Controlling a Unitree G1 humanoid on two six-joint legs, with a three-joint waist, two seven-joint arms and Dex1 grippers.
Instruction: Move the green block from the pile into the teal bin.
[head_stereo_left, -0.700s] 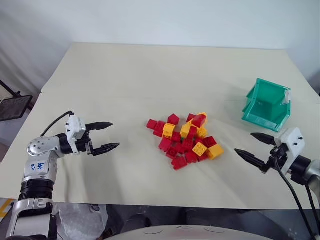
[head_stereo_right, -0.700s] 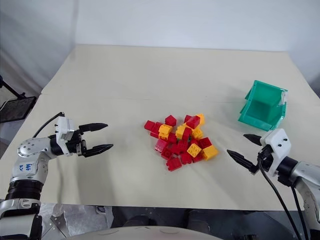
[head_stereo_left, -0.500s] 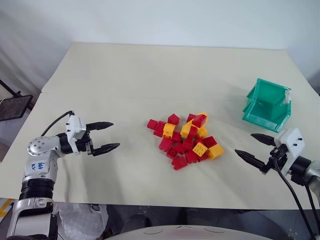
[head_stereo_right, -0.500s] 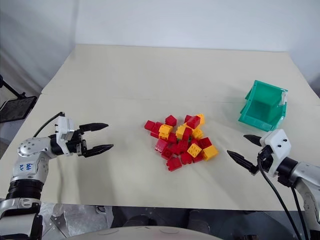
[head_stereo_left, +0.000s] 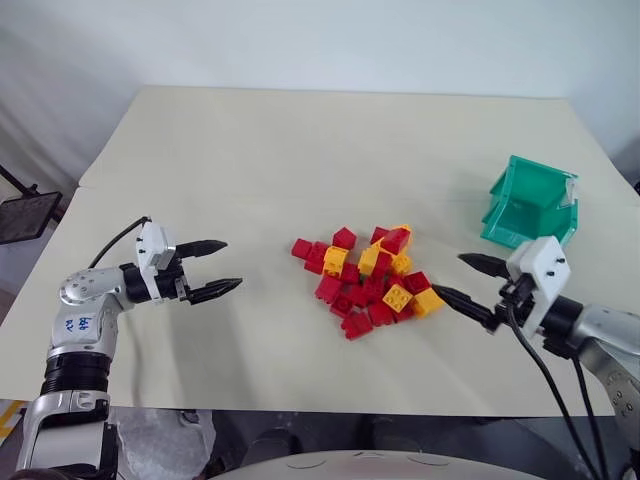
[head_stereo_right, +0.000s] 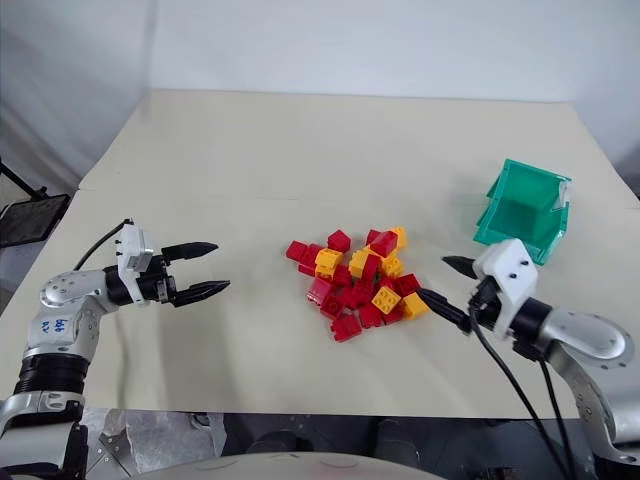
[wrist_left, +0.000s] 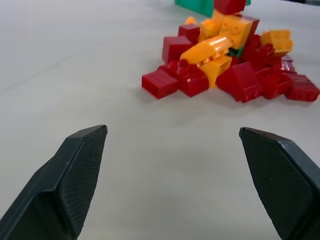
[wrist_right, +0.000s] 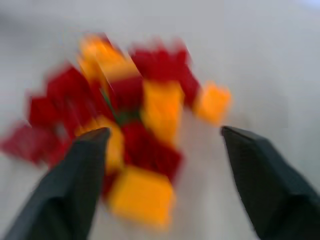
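Fingers spread wide on both sides, and nothing is held in either. On the right, the right gripper (head_stereo_left: 466, 281) points level at the heap of bricks (head_stereo_left: 368, 280), its lower black tip just beside the yellow brick (head_stereo_left: 431, 302) at the heap's near right edge and its upper tip hanging above the bare tabletop (head_stereo_left: 300, 150). From the right wrist view, the two dark fingers (wrist_right: 82, 175) frame a blur of red and yellow, with a thin dark green streak (wrist_right: 112, 107) showing between the red pieces near the middle.

Over on the left, the left gripper (head_stereo_left: 214, 268) hovers well apart from the heap, aimed across the tabletop toward it, both fingers released and clear of everything. Its wrist view looks low across the surface: red bricks in front, an orange-yellow brick (wrist_left: 212, 50) tilted on top of them, and a sliver of green (wrist_left: 239, 51) tucked between a yellow and a red brick, so the green block sits buried inside the heap, mostly covered. From the head views it cannot be picked out among the red and yellow.

Away at the far right of the tabletop stands the teal bin (head_stereo_left: 530, 212), upright, its slanted open front toward the near side, a white tab on its right rim. It is well apart from the heap, just behind the right gripper's white housing.
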